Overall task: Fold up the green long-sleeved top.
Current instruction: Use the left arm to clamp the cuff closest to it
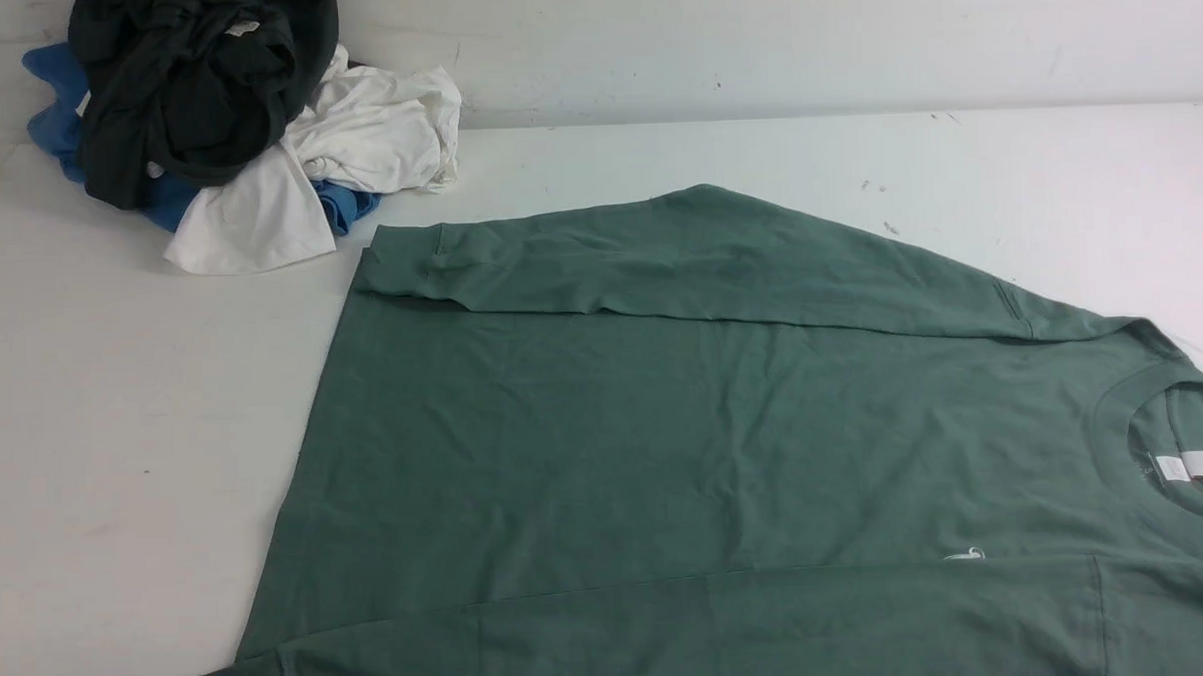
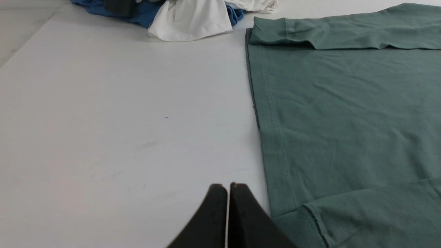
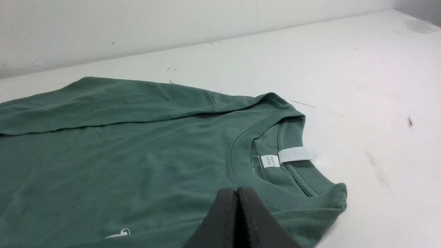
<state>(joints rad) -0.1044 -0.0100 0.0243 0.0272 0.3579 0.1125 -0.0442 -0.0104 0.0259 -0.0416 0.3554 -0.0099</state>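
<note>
The green long-sleeved top (image 1: 665, 426) lies flat across the table, neck to the right, hem to the left. Both sleeves are folded in over the body: one along the far edge (image 1: 659, 256), one along the near edge (image 1: 672, 636). The white neck label (image 3: 296, 154) sticks out of the ribbed collar. My left gripper (image 2: 228, 186) is shut and empty over bare table, just left of the hem (image 2: 272, 137) and the near cuff (image 2: 303, 224). My right gripper (image 3: 237, 189) is shut with nothing in it, hovering off the top's near side, by the near sleeve.
A heap of other clothes (image 1: 234, 121), blackish, white and blue, sits at the table's far left corner against the wall (image 1: 751, 33). Bare white tabletop (image 1: 115, 445) stretches left of the top, and more of it (image 3: 379, 103) lies beyond the collar.
</note>
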